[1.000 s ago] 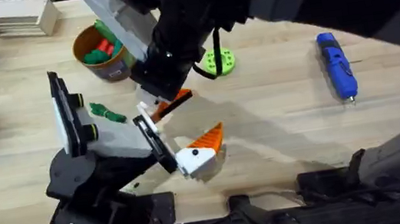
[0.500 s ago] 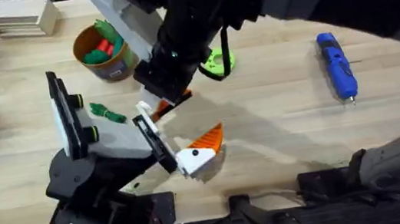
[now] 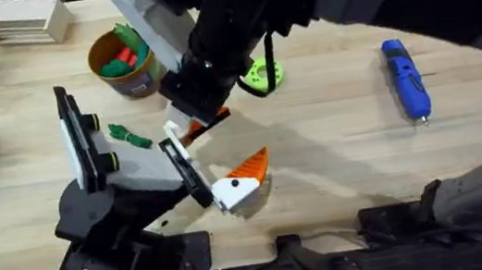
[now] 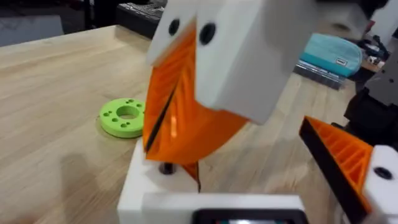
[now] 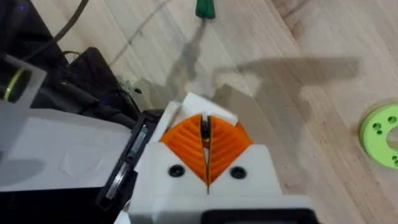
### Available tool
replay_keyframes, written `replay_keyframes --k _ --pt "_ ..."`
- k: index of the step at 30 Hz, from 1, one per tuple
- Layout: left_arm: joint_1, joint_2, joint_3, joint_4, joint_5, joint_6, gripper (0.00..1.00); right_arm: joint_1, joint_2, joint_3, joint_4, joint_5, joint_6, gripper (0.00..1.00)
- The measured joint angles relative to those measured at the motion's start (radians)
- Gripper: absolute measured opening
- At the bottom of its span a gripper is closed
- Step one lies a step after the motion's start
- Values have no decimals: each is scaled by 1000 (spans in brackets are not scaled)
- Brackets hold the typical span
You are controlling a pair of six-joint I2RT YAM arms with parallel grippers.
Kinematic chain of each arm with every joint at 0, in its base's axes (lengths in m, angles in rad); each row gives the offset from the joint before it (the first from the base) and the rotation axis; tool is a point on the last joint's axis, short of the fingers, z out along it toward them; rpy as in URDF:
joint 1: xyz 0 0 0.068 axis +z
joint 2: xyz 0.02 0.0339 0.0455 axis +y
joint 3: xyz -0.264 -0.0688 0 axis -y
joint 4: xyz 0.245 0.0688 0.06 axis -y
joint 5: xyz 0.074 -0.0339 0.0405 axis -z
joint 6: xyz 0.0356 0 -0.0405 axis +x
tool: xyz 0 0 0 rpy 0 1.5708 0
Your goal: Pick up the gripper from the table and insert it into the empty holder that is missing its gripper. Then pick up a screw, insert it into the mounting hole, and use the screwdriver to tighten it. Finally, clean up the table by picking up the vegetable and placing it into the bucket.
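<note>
Insertion underway: my right claw's orange pads are pressed together at the holder (image 4: pixel 155 186); left claw (image 3: pixel 245 179) state unclear; screw, vegetable (image 3: pixel 129 136) remain.

Around the white angular plastic holder (image 3: pixel 230 195) at the table's near edge: blocked above-left by the right arm's orange-padded gripper (image 3: pixel 205 124), pads pressed together, and by the dark green leafy toy vegetable (image 3: pixel 129 135). Further back, fenced by the round brown-gold bucket (image 3: pixel 123 65) and green ring-shaped disc (image 3: pixel 263 75). Open bare pale wooden tabletop (image 3: pixel 334 132) rightward, up to the stubby blue screwdriver (image 3: pixel 406 79).
</note>
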Motion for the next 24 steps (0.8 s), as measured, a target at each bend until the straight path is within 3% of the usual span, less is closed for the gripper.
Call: replay_keyframes --k 19,24 --pt "2 5 0 -1 -16 -22 987 -3 21 -2 22 -7 4 6" --pt "2 5 0 0 -15 -21 987 -3 21 -2 22 -7 5 56"
